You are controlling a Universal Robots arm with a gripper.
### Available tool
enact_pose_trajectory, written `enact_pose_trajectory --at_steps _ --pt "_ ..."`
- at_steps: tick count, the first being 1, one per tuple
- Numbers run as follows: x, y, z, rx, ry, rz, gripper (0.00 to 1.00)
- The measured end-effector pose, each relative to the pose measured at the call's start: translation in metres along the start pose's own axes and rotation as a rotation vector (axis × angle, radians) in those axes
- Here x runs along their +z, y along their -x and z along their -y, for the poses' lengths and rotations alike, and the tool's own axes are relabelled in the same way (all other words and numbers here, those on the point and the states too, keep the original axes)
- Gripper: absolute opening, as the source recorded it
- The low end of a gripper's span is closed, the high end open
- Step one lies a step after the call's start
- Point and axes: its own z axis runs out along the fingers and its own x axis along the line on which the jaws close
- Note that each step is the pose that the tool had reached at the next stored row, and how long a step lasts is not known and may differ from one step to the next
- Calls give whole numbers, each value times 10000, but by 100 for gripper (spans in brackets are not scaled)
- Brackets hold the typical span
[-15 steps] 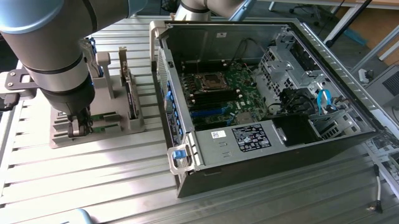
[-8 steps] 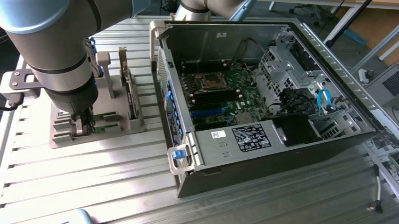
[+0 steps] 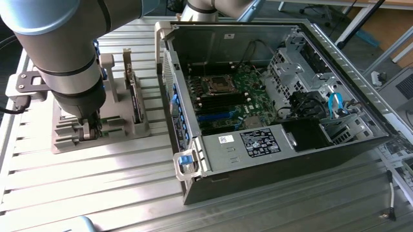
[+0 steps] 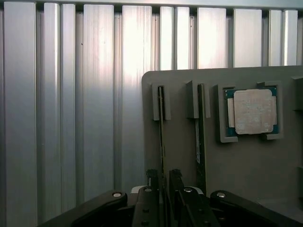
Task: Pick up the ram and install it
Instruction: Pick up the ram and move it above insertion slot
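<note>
Item 1. Gripper [image 4: 163, 179]: jaws partly open, one finger [image 4: 151, 177] on each side of a thin board, not clamped on it. In the exterior view the gripper [image 3: 88, 131] is lowered into the grey holder [image 3: 119, 133].

Item 2. Ram [image 4: 161, 123]: thin green stick, standing on edge in its slot in the holder [image 4: 246, 179], its near end running in between the gripper's fingers. Whether it touches either finger cannot be told.

Item 3. Second stick [image 4: 200, 127]: same kind, on edge in the neighbouring slot, just beside the gripper and parallel to the ram.

Item 4. Processor chip [image 4: 252, 111]: square, silver-topped, seated flat in a corner-bracketed pocket of the holder, beyond the second stick from the gripper.

Item 5. Expansion card [image 3: 132, 96]: dark, upright in the holder, near the gripper.

Item 6. Table [image 4: 94, 94]: ribbed aluminium, under the holder.

Item 7. Computer case [image 3: 258, 145]: side open, motherboard [image 3: 239, 96] exposed, well apart from the gripper toward the exterior view's right.
</note>
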Motion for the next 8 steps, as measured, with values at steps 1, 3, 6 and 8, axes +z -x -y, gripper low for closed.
enact_pose_trajectory --at_steps 1,3,6,8 --pt "0 0 0 1 0 0 24" --pt "0 0 0 1 1 0 24" --pt "1 0 1 0 1 -3 24" --pt "11 -1 2 -4 -4 0 24"
